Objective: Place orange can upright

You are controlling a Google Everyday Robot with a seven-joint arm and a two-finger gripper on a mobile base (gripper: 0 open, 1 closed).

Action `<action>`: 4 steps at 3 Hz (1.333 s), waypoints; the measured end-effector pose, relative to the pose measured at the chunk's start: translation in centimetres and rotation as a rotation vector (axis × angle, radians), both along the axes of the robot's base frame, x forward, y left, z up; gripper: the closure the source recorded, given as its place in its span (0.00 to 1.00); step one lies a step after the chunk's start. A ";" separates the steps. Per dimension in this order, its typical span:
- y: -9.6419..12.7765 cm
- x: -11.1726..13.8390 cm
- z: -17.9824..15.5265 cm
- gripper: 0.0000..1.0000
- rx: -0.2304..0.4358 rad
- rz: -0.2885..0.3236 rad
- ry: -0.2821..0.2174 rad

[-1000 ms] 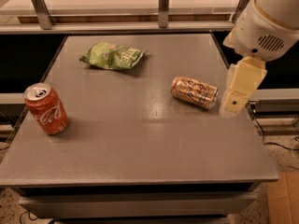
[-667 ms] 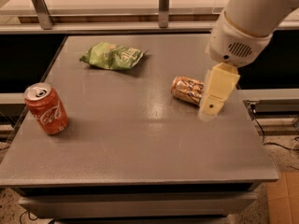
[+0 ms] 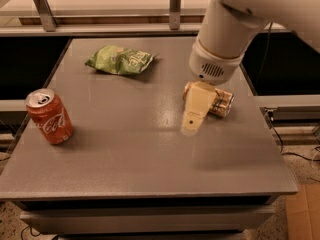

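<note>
The orange can point(image 3: 221, 102), pale copper with cream and dark markings, lies on its side on the right part of the grey table point(image 3: 135, 154). My gripper point(image 3: 192, 125) hangs from the big white arm just above and in front of the can. It covers the can's left half, and its tip points down and left toward the table. I cannot see whether it touches the can.
A red-orange can point(image 3: 49, 117) with white script stands upright near the table's left edge. A green crisp bag point(image 3: 120, 60) lies at the back middle. A metal rail and shelf point(image 3: 100, 29) run behind the table. The table ends at the right, with the floor below.
My arm has swung left from beside the table's right edge, and the gripper now sits over the lying can. The cans and the bag have not moved.
</note>
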State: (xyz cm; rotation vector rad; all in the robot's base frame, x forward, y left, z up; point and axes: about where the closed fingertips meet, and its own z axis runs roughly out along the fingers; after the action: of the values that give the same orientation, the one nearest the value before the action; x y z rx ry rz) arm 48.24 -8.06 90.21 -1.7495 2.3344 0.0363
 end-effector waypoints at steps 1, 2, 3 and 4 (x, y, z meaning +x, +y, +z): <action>0.7 1.5 -1.8 0.00 -0.022 -0.041 0.002; 0.4 3.2 -3.3 0.00 -0.049 -0.101 0.002; -0.7 5.0 -4.5 0.00 -0.068 -0.161 0.008; -1.6 6.3 -5.7 0.00 -0.082 -0.201 0.020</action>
State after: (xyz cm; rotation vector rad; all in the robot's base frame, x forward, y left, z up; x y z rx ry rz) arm 54.56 -9.68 84.52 -1.5461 2.5472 -0.0761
